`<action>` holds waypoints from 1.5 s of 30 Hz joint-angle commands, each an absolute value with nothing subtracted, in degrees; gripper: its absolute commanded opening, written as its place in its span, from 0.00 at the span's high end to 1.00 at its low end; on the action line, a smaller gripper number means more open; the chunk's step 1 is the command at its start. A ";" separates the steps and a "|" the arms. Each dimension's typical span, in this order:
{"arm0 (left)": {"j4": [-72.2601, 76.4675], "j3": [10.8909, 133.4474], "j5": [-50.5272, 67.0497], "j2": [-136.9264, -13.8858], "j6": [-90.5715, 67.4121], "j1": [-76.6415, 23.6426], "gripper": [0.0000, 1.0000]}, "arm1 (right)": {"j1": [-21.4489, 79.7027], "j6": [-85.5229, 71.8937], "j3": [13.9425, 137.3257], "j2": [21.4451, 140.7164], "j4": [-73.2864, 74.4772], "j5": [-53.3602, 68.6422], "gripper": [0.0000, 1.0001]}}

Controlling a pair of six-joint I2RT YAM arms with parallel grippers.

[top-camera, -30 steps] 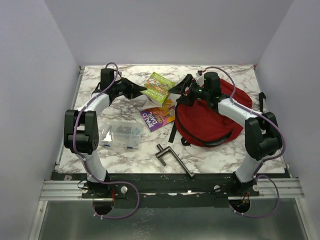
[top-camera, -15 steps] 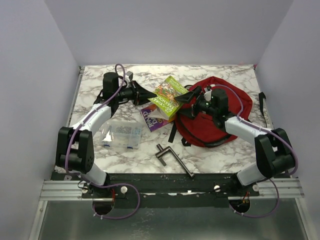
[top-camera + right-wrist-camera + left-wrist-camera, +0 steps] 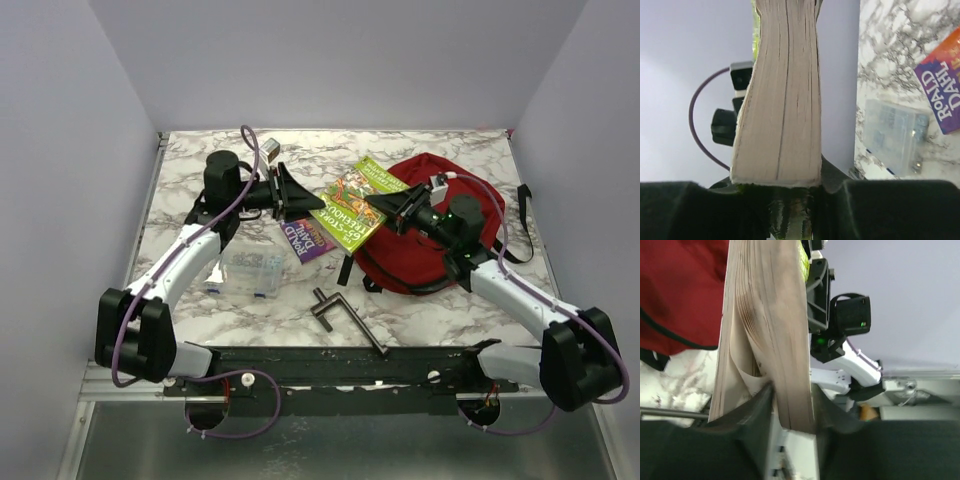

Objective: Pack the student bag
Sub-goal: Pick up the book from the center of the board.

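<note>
We held the green paperback (image 3: pixel 350 203) aloft between both arms, the left gripper (image 3: pixel 297 192) opening to let go of one edge and the right gripper (image 3: pixel 385 207) clamped on the opposite, just beside the student bag (image 3: pixel 415 255) slumped on the right of the marbled table (image 3: pixel 190 165). Our judgement: move both arms together, or the glossy cover and thick, yellowed pages may twist; the soft red fabric's opening was hidden.

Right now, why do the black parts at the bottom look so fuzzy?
Left wrist view: the fingers are very close to the camera, dark and blurred; right wrist view: fingers likewise, the book's page edges sharper; top view: evenly lit, crisp.
</note>
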State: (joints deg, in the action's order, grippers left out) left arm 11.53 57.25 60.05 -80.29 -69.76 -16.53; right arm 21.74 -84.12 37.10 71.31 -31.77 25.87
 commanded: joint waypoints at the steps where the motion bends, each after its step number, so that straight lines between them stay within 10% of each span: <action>1: 14.32 57.40 63.38 -74.04 -64.67 -16.29 0.50 | 20.83 -82.79 39.71 66.36 -27.12 18.38 0.88; 13: -18.97 55.04 35.79 -51.13 -37.85 -11.34 0.02 | 17.72 -85.04 43.48 65.10 -32.09 24.45 0.95; 25: 23.57 36.14 29.97 -50.29 -72.91 -25.60 0.02 | 17.75 -104.55 32.57 74.78 -68.63 27.81 0.99; 45: 30.25 49.64 9.89 -69.22 -68.28 -42.75 0.07 | 17.92 -107.28 24.96 76.40 -75.14 22.92 0.99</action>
